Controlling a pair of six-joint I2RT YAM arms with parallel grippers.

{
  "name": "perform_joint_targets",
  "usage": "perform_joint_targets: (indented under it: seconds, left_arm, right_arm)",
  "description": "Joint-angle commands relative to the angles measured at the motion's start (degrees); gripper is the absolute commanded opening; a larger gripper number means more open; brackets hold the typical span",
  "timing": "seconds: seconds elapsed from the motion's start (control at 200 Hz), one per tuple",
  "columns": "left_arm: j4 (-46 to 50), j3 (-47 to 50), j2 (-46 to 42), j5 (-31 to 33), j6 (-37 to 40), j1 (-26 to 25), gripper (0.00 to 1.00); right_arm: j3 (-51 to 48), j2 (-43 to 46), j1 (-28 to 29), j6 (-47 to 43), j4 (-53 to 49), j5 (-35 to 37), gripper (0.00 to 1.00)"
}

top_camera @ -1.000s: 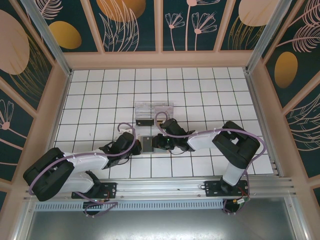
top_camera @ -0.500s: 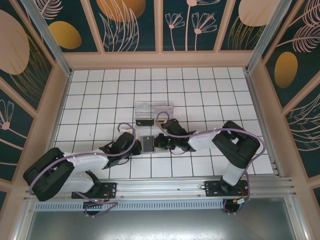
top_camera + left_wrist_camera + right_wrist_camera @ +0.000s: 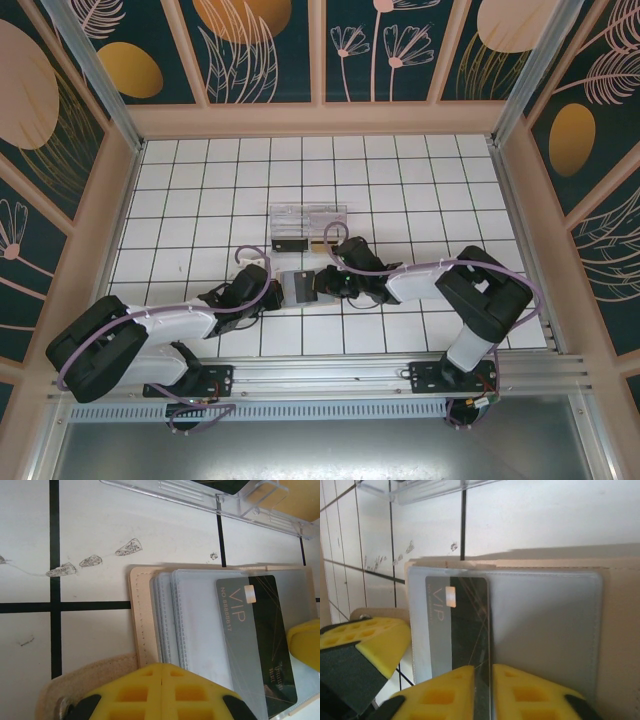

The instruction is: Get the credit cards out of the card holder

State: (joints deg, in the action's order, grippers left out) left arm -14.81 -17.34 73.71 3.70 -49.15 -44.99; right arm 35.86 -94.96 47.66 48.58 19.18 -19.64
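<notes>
We saw the left gripper (image 3: 162, 692) at the bottom edge of its wrist view, its yellow fingers pressed together with no gap, clamped on the tan flap of the flat tan-brown bifold card holder (image 3: 142, 630). Above those fingers, the card holder lay open on the white tiled table (image 3: 90, 530), with its blue-grey clear sleeves stacked face up. A dark grey plastic credit card (image 3: 260, 645) with gold "VIP" lettering sat in the top sleeve. Its long axis ran from the upper middle of that frame down to the lower right, and the chip end was uppermost.

In the right wrist view, the right gripper (image 3: 483, 690) sat at the bottom edge. Its yellow fingers were slightly open over the near end of the card, which ran straight up the frame away from them.

From above, the card holder lay at the centre of the frame, directly between the two grippers. A clear plastic compartment box (image 3: 307, 215) stood just above it, with a black block (image 3: 290, 243) at its lower left.
</notes>
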Motion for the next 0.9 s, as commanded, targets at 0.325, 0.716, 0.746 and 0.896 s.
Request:
perform_joint_targets:
  seconds: [0.325, 0.716, 0.746, 0.896]
  left_arm:
    - [1.54, 0.21, 1.35, -0.89, -0.07, 0.17, 0.0]
    - [2.11, 0.29, 1.2, -0.56, 0.17, 0.17, 0.0]
    - [2.22, 0.34, 1.15, -0.54, 0.26, 0.17, 0.0]
    - [2.77, 0.18, 1.19, -0.19, 0.54, 0.17, 0.0]
  right_arm:
    - [2.11, -3.42, 0.09, -0.5, 1.84, -2.4, 0.26]
    - [0.45, -2.41, -0.75, -0.33, 1.65, -1.38, 0.02]
    - [-0.08, -1.88, -1.1, -0.4, 1.57, -1.29, 0.02]
    - [-2.9, 0.81, -3.3, -1.22, 1.04, -0.93, 0.02]
